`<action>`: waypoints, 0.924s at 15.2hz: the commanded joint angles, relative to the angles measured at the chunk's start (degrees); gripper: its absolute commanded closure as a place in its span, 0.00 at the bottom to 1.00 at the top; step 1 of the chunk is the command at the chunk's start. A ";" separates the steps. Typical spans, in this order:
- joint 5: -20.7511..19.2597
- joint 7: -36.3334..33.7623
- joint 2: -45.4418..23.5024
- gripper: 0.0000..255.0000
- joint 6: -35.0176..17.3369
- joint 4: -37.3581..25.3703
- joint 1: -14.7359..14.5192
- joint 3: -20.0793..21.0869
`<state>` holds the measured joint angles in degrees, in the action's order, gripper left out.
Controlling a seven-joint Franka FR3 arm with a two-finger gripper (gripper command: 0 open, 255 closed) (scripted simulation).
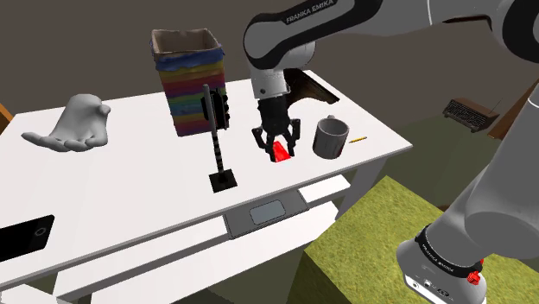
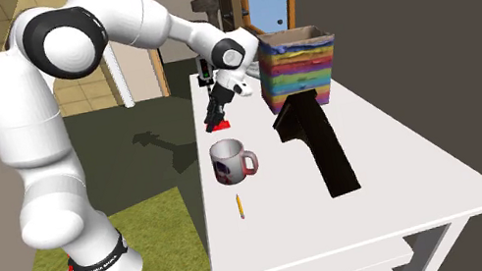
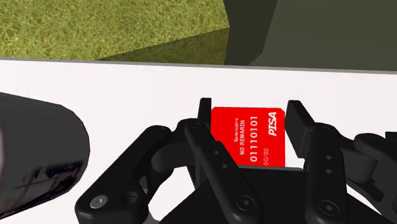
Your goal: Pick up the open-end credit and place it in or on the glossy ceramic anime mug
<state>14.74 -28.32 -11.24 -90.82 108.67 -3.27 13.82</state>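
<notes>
Up close, the gripper [image 3: 249, 109] clasps a red card [image 3: 248, 135] lettered PISA.

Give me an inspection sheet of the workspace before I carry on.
Surface: white table, drawer below its front edge.
Job's things: red card clasped edgewise in the tool; mug upright close by, not touching.
Clutter: striped bin, traffic-light model, white hand, black phone, pencil, dark angled board.
Grippers: tool shut on the red card.
Cables: nothing seen.
Surroundings: green rug on the floor beside the table.
</notes>
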 commanded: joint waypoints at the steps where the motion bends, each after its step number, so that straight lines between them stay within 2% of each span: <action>1: 0.13 -0.35 0.58 1.00 1.47 -0.93 0.04 0.04; 14: 0.74 -2.30 3.09 1.00 10.54 -7.74 0.41 0.03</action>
<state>15.43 -30.44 -8.32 -81.17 101.65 -2.90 13.86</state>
